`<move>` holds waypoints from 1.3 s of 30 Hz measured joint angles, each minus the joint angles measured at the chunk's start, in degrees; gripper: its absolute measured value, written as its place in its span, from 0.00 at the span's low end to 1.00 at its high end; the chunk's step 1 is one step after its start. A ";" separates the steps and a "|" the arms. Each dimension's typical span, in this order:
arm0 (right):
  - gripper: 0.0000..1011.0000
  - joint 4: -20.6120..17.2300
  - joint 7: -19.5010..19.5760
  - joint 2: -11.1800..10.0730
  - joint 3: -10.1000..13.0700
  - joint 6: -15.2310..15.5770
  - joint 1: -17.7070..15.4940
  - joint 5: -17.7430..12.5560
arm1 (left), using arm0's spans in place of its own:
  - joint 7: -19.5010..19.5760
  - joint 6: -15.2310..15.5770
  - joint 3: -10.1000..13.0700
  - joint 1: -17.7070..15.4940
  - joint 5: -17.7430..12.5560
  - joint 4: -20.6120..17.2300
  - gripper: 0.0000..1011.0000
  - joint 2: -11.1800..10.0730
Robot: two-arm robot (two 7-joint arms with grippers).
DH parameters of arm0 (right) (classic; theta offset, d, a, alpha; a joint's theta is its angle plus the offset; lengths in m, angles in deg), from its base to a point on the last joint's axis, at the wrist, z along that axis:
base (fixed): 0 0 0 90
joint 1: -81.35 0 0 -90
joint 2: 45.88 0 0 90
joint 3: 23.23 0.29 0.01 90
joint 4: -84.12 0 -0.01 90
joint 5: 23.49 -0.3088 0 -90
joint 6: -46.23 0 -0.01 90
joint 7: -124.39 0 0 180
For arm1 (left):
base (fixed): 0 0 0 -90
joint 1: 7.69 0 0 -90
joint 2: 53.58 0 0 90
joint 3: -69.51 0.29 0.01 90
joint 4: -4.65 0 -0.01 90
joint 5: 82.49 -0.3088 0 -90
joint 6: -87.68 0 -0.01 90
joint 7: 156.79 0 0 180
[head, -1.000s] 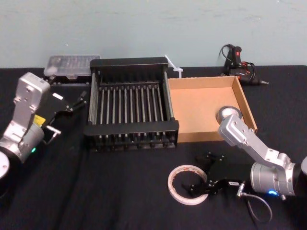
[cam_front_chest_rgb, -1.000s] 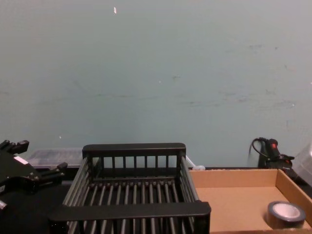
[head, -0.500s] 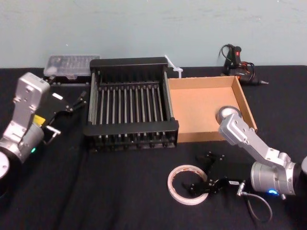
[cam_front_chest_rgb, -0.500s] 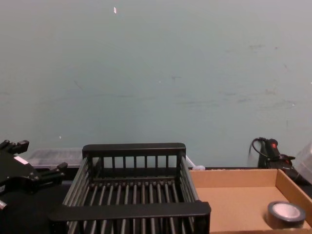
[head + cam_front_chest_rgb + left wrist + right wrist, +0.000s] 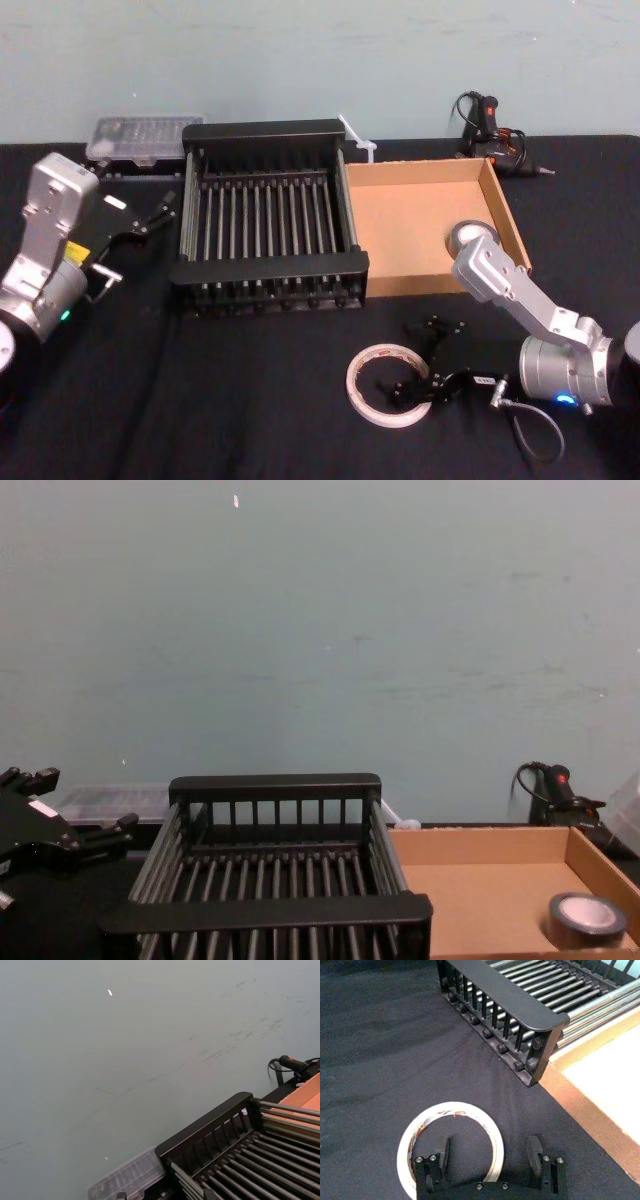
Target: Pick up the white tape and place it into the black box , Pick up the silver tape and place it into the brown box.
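Item: white tape (image 5: pixel 383 351), wide thin-walled ring with faint red marks, lying flat on the black worktop (image 5: pixel 250 400) in front of the black box (image 5: pixel 270 268), well apart from it. Item: silver tape (image 5: pixel 468 236), resting inside the brown box (image 5: pixel 420 220) at its near right corner, partly hidden by the right arm in the head view; that half of the task looks done. Black box: nothing visible on its slats. Right gripper (image 5: pixel 408 360): low over the white tape, fingers (image 5: pixel 442 1152) spread wide and holding nothing, one inside the ring, the other outside it, with the ring's near wall between them. Left gripper (image 5: pixel 150 215): parked off the left side of the black box, fingers apart, nothing in them. Step in hand, as judged: closing on the ring wall before a lift to the black box. Hazards: the wall is thin and may flex or buckle under the pinch; a ring lying flat can skid over the cloth if one finger meets it first; fingers set too high would catch only the top edge and lose the ring on the lift; a ring hanging tilted from one side could clip the black box's thick near rim on the way in.
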 joint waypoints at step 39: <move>0.10 0.00 0.00 0.00 0.00 0.00 0.00 0.01 | 0.00 0.00 0.00 0.00 0.00 0.00 0.99 0.00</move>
